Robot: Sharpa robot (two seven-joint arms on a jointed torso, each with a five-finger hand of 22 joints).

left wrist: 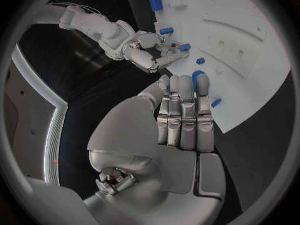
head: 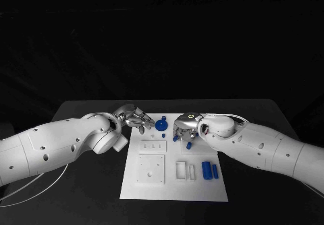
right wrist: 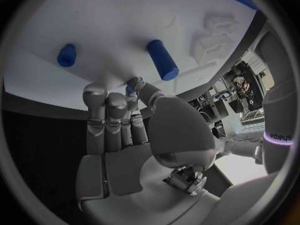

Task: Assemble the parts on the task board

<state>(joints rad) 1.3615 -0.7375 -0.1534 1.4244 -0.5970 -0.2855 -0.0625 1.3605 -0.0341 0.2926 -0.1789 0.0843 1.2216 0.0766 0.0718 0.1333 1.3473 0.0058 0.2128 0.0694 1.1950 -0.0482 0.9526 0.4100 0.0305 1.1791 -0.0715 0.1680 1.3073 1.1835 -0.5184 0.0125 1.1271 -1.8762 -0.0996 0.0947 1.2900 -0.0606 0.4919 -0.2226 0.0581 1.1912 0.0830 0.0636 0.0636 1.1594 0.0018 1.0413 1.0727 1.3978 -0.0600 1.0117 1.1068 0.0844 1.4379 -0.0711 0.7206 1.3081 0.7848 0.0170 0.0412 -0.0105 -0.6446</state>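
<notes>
- Task board (head: pixel 174 187): white plate, middle of the black table (head: pixel 81 112).
- Left hand (head: pixel 135 118): at the board's far left corner, fingers straight and together, empty, fingertips just beside the round blue part (head: pixel 161 125).
- Right hand (head: pixel 185 131): over the board's far edge, pinching a small blue peg (right wrist: pixel 131 87).
- Two blue cylinders (head: pixel 210 170) lie near the board's right edge.

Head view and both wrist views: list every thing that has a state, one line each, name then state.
task board: lying flat on the black table.
left hand: at the board's far edge, fingers by the round blue part; it does not hold it.
right hand: fingertips pinching a small blue peg over the board.
two blue cylinders: lying side by side on the board, untouched.
</notes>
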